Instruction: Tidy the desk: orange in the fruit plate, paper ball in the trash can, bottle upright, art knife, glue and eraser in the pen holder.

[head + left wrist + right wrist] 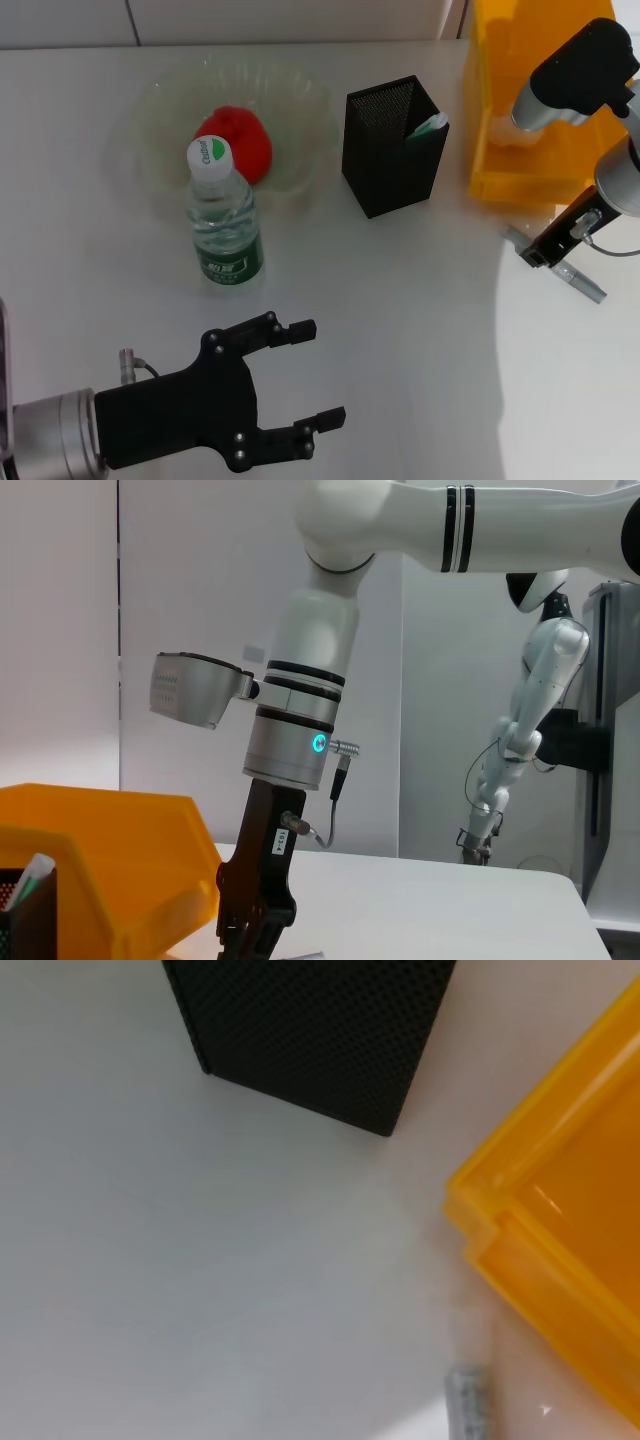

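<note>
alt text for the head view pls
Left gripper open over the white desk near an upright bottle. Behind: plate with red fruit, black pen holder, orange bin; right gripper over a grey knife.

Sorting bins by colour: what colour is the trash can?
Orange-yellow trash can, translucent; clearest in the head view.

Clear ribbed plastic fruit plate (300,105) holding a red round fruit (236,140), transparent water bottle (223,215) with white cap and green label, black perforated-mesh pen holder (385,150), translucent orange-yellow plastic bin (530,100), grey metallic knife handle (580,281), white tabletop (400,330), matte black left gripper (325,375).
</note>
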`<state>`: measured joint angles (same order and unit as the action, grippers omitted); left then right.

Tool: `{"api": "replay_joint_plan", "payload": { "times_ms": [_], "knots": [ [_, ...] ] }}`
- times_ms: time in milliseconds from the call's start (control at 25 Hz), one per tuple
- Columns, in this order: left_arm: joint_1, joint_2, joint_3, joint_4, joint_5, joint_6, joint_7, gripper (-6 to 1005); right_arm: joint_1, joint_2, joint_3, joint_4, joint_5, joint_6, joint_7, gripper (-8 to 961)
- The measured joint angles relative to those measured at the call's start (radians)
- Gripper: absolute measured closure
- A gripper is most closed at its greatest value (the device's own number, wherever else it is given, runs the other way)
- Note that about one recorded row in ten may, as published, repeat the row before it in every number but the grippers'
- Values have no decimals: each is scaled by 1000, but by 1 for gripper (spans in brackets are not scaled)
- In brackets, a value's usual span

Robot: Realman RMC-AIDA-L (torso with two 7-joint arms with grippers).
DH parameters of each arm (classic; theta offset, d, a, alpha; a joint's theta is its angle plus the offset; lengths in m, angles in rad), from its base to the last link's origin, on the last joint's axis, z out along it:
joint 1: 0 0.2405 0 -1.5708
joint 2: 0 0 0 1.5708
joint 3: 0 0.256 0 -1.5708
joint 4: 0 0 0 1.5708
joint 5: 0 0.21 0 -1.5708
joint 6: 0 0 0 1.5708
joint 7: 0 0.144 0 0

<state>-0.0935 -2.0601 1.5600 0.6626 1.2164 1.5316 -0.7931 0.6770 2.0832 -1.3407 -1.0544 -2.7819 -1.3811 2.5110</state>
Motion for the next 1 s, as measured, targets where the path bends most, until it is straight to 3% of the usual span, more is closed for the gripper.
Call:
{"api": "replay_joint_plan", "payload": {
  "times_ms": [360,560,640,840,1000],
  "knots": [
    [0,0,0,0,0,-4,-1,191,-10,-1,1,-23,25,-17,-10,790],
    [2,1,-3,0,0,-1,0,191,-28,-6,56,-164,178,-161,-57,811],
    [2,0,-4,0,0,-1,0,191,-39,-6,118,-285,242,-242,-73,812],
    [1,-1,-7,0,0,-2,1,191,-73,-5,176,-473,318,-207,-75,813],
    [-1,-2,-8,0,0,-3,2,191,-75,-4,191,-502,381,-106,-88,814]
  ]
}}
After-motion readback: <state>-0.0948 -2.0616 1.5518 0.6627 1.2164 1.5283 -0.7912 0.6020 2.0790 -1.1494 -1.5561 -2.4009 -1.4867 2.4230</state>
